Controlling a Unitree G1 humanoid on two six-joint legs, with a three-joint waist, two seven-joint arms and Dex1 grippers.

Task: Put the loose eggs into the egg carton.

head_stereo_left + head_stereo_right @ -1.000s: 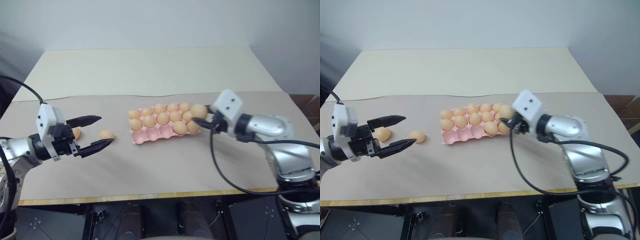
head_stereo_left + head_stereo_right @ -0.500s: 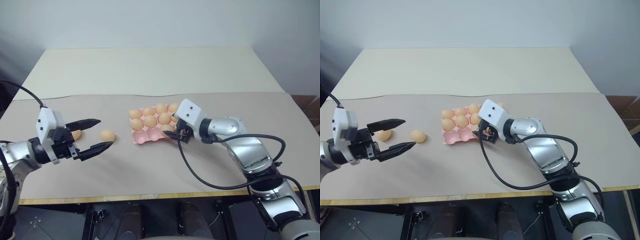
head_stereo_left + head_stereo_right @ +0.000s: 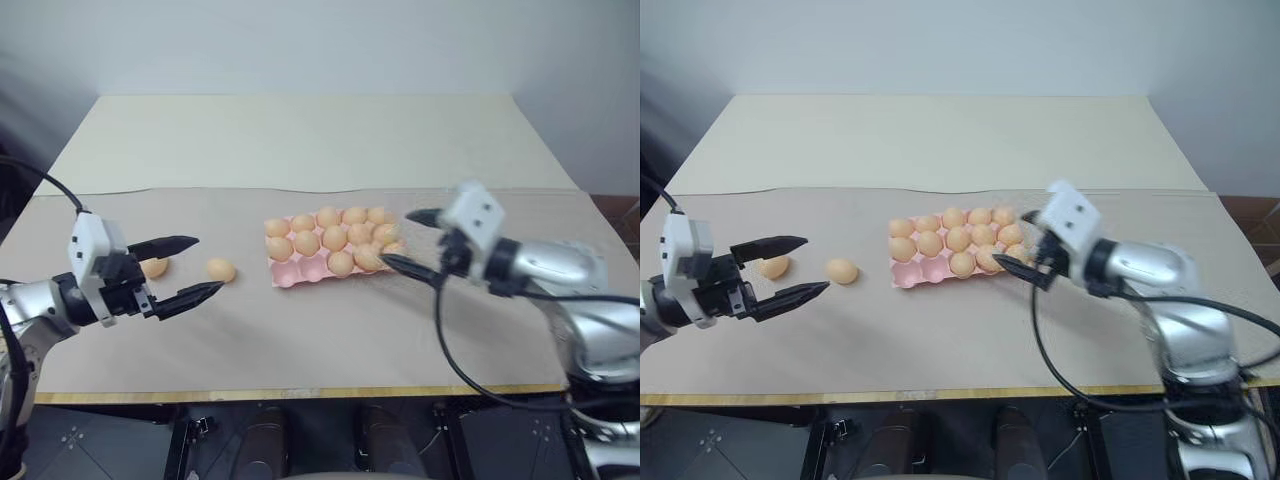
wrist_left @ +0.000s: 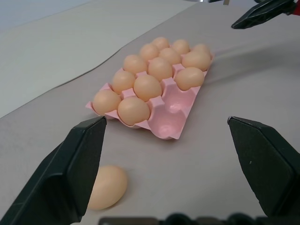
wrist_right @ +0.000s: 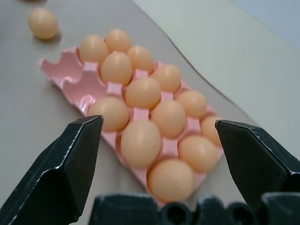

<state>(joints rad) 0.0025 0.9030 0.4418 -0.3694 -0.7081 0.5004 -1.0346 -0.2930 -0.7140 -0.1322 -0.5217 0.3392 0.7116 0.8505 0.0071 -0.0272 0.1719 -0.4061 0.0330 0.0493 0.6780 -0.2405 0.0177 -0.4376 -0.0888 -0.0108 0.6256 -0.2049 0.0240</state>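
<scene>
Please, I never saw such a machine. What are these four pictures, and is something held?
It is a humanoid robot with two arms. Two pictures come from its head, looking down at a table. The other two come from cameras on its wrists, looking along the black jaws. On the table lies a pink egg carton, nearly full, with two cups still free. Two loose eggs lie near the left gripper. The right gripper is beside the carton. Both jaws are open and hold nothing.
</scene>
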